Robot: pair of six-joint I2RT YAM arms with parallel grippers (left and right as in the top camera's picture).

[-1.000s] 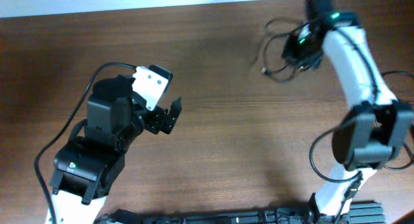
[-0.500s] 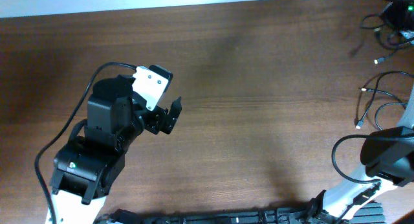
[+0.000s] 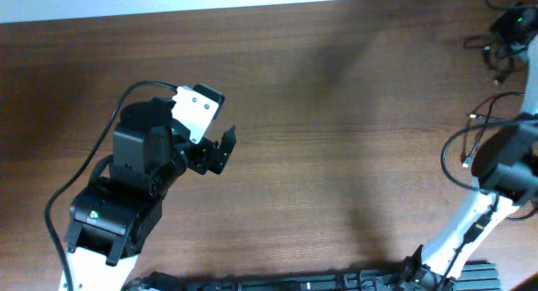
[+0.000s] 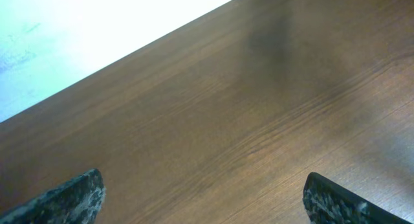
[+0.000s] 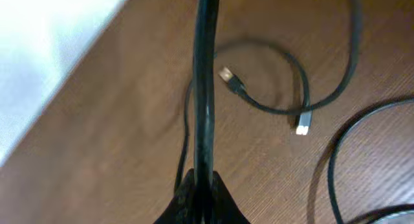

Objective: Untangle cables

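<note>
My right gripper (image 5: 202,186) is shut on a thin black cable (image 5: 206,68) that runs straight up the right wrist view. Behind it on the table lies a looped cable (image 5: 294,62) with a metal-tipped plug (image 5: 227,76) and a white-tipped plug (image 5: 301,128). In the overhead view the right gripper (image 3: 511,26) is at the far right corner of the table, with thin cable loops (image 3: 481,114) below it at the right edge. My left gripper (image 3: 220,152) is open and empty over bare wood at the left; its fingers stand wide apart in the left wrist view (image 4: 204,201).
The brown wooden table (image 3: 336,156) ends at a white back edge (image 4: 77,36). Another cable (image 5: 333,166) curves across the lower right of the right wrist view. The right arm's body (image 3: 504,161) stands over the right edge.
The right arm swung from the upper middle-right to the far right corner, taking the cable with it. Cable loops now lie along the right edge. The left arm has not moved.
</note>
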